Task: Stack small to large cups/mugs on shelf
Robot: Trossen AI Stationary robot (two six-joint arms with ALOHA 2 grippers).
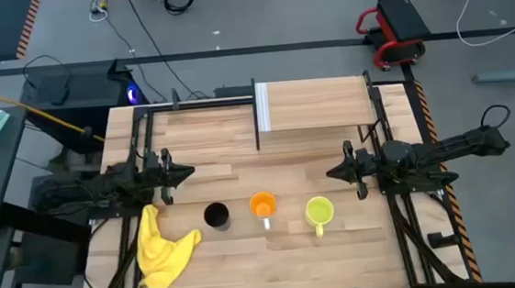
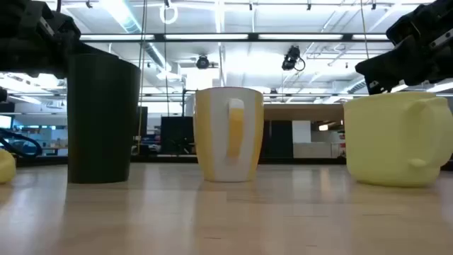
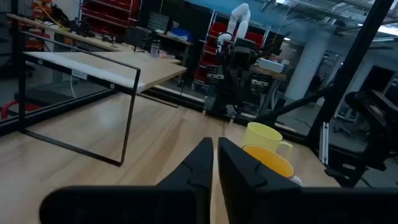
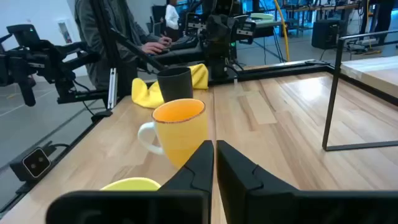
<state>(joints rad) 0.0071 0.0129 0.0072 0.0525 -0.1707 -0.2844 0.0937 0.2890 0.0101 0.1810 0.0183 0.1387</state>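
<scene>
Three cups stand upright in a row near the table's front edge: a black cup (image 1: 216,215) (image 2: 102,119), an orange mug (image 1: 262,205) (image 4: 180,130) with a white handle, and a yellow-green mug (image 1: 319,213) (image 2: 396,140). The shelf (image 1: 314,104) stands at the table's far side, its white end panel toward the middle. My left gripper (image 1: 189,174) (image 3: 215,155) hovers shut above the table, left of and beyond the cups. My right gripper (image 1: 331,172) (image 4: 215,158) hovers shut to the right, beyond the yellow-green mug. Neither touches anything.
A crumpled yellow cloth (image 1: 162,248) lies at the front left of the table. Black metal posts (image 3: 127,118) hold the shelf board above the tabletop. A person (image 4: 106,37) sits beyond the table's left side. Bare wood lies between the cups and the shelf.
</scene>
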